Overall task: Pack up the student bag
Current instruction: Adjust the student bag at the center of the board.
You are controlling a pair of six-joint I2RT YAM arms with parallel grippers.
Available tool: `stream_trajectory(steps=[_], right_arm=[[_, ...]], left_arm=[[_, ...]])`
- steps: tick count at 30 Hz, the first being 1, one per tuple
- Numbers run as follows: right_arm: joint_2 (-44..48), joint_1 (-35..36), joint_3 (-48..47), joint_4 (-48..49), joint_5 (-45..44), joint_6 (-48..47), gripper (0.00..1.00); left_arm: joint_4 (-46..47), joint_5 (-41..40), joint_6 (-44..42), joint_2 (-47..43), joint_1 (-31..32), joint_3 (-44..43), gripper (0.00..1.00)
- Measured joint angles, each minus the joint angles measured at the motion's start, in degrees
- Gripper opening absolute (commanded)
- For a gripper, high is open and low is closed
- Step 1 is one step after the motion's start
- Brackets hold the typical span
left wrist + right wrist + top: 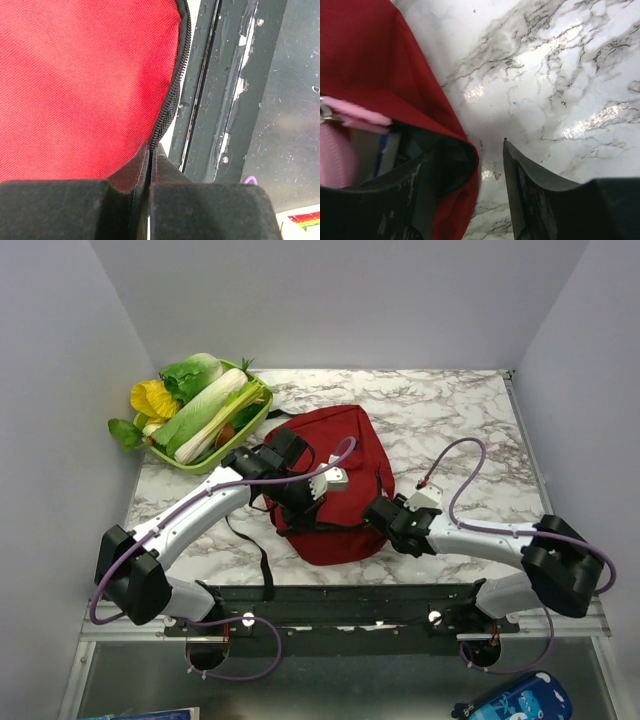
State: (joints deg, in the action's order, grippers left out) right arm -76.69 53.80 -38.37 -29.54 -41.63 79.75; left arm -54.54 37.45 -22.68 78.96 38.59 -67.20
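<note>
The student bag [340, 440] lies mid-frame, soft and floppy. Your left gripper [150, 150] is pinched together on its zipper [171, 97]. Your right gripper [472, 147] has its jaws apart, astride the opening's rim [451, 129]; take hold there.

Light falls from above, even and bright; in the top view my arms [200, 512] throw only soft shadows on the marble table [450, 420]. Through my right wrist the tabletop glares in white patches, and a pink thing [340, 150] at the left edge is blurred. My left wrist shows the student bag [75, 85] weave sharp, my left claw [150, 155] dark and soft-focused.
</note>
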Motion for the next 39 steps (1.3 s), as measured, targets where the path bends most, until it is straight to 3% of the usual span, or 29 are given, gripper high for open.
stream_trajectory(steps=[3,4,11,16,21,28,31,36,39], right_arm=[[-5.0,-0.6,-0.2,1.0,1.3,0.1,0.24],[-6.1,-0.7,-0.2,1.7,1.8,0.7,0.01],[0.2,-0.7,-1.0,-1.5,1.0,-0.5,0.01],[13.4,-0.7,-7.3,-4.3,-2.0,-9.8,0.01],[20.9,-0.7,-4.6,-1.3,-1.0,-17.7,0.01],[20.5,-0.7,0.7,-2.0,1.5,-19.1,0.01],[20.0,-0.7,-0.9,-2.4,1.4,-20.5,0.01],[17.9,-1.8,-6.3,-3.3,1.6,-23.7,0.01],[17.9,-2.8,-7.6,-3.8,1.6,-25.7,0.01]], left_arm=[[0.0,0.0,0.0,0.0,0.0,-0.9,0.06],[0.0,0.0,0.0,0.0,0.0,-1.0,0.06],[-0.5,0.0,0.5,0.0,-0.5,-3.0,0.06],[-0.3,0.0,1.3,0.5,-0.6,-5.5,0.07],[0.3,0.0,1.9,1.0,-0.6,-6.2,0.08],[0.7,0.1,3.7,4.7,0.4,-8.9,0.24],[0.1,0.7,3.8,8.0,3.4,-12.7,0.35],[-1.7,4.3,3.6,12.0,7.9,-17.2,0.35],[-2.6,5.8,3.3,13.0,8.3,-17.5,0.45]])
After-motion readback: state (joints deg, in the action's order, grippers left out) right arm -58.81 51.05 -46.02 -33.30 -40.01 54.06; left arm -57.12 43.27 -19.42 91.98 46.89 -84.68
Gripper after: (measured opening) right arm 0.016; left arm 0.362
